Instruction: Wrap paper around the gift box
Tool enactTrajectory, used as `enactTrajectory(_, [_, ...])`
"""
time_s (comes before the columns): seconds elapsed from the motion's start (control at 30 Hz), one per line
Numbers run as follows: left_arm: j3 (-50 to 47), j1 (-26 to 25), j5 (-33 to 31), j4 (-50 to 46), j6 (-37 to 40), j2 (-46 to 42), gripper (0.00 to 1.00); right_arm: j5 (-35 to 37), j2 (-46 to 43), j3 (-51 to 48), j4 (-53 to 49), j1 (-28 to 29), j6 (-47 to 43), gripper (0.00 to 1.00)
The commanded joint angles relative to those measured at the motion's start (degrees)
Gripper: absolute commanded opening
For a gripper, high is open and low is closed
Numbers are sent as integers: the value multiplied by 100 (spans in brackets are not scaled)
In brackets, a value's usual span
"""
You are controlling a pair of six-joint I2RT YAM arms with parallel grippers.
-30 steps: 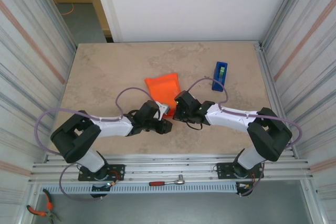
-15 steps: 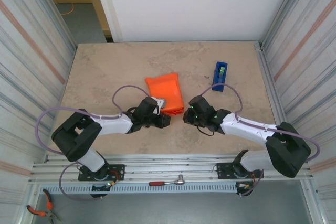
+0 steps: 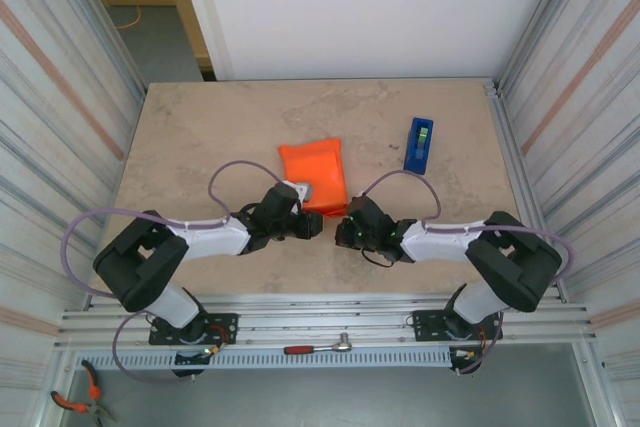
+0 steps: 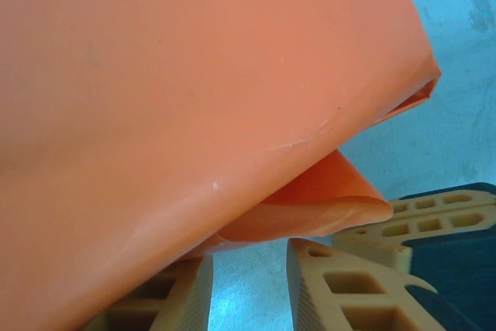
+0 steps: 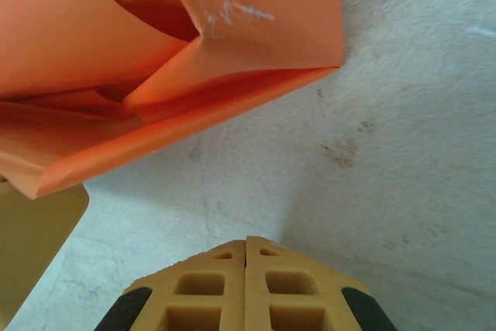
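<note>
Left gripper [image 3: 308, 228] stands partly open just at the near edge of the paper [image 3: 315, 172], and bare table [image 3: 200, 137] shows in the gap between its jaws. In the left wrist view, a curled flap of the orange sheet hangs just above the fingers and overlaps the tip of the left one, but nothing sits between them. Right gripper [image 3: 343, 231] is clenched, its two fingers pressed flat together and empty. It sits a little short of the paper's near corner, with table between.

The paper lies folded into a puffy bundle in the middle of the table, well apart from the blue tape dispenser [image 3: 420, 144] at the far right.

Both arms reach in low from the sides, forearms close to the tabletop and gripper tips near each other.

The folds cover whatever lies inside the bundle.
</note>
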Motion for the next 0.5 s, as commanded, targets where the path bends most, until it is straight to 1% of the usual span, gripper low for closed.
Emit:
enactTrajectory(0.0, [71,60,-78,148,-100,-120,32,218,268,165,525,61,-29,0])
enactTrajectory(0.13, [36,77,1,20,-93,-305,32,315,470,227,795,-15,-25,0])
enactTrajectory(0.23, [10,129,176,-292,-8,-676,33,214,563,363,820,-166,-90,0])
enactTrajectory(0.37, [39,291,389,-966,353,-1284,41,-3,659,578,698,-355,-251,0])
enactTrajectory(0.47, [178,538,520,-1496,725,-1635,51,-129,718,669,674,-474,-331,0])
